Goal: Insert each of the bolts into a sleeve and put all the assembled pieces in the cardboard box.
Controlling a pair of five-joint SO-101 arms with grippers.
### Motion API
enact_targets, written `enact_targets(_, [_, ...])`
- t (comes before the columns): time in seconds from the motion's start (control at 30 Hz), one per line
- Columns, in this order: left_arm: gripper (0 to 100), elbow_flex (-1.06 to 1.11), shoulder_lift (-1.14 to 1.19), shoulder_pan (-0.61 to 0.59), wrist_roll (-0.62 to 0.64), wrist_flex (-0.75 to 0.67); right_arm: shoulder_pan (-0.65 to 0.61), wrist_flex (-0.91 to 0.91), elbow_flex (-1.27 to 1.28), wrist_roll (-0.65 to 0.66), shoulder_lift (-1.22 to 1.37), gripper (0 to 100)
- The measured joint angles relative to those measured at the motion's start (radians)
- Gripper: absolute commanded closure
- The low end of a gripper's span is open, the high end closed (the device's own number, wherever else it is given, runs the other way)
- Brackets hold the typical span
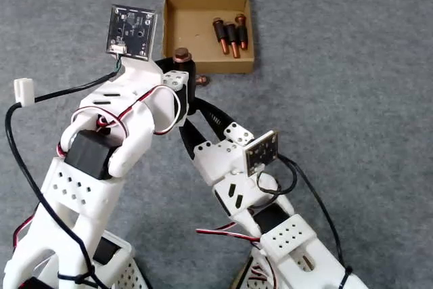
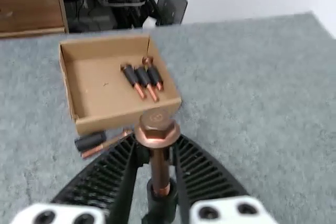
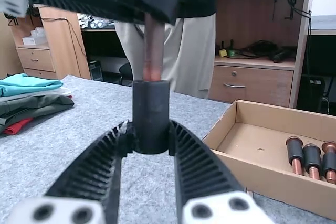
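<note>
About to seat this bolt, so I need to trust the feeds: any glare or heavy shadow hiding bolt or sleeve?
High view: even light, soft shadows, no glare on the cardboard box. Left wrist view: mild sheen on the bolt head, shank readable. Right wrist view: the sleeve is dark but clearly outlined.

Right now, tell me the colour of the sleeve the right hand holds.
The sleeve is black, best seen in the right wrist view.

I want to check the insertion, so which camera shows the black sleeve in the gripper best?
The right wrist view: the sleeve stands upright in the right gripper, with the bolt meeting its top. The left wrist and high views look down the bolt, catching little of it.
</note>
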Motion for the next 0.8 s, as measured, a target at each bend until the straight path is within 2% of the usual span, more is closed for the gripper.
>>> enact_targets(0.37, [78,0.000,0.000,0.000,0.046,0.060,0.000,0.000,0.000,0.000,0.000,99.6])
enact_targets(0.8, [77,-0.060,0.002,-0.002,0.051,0.221,0.000,-0.005,0.000,0.000,0.000,99.6])
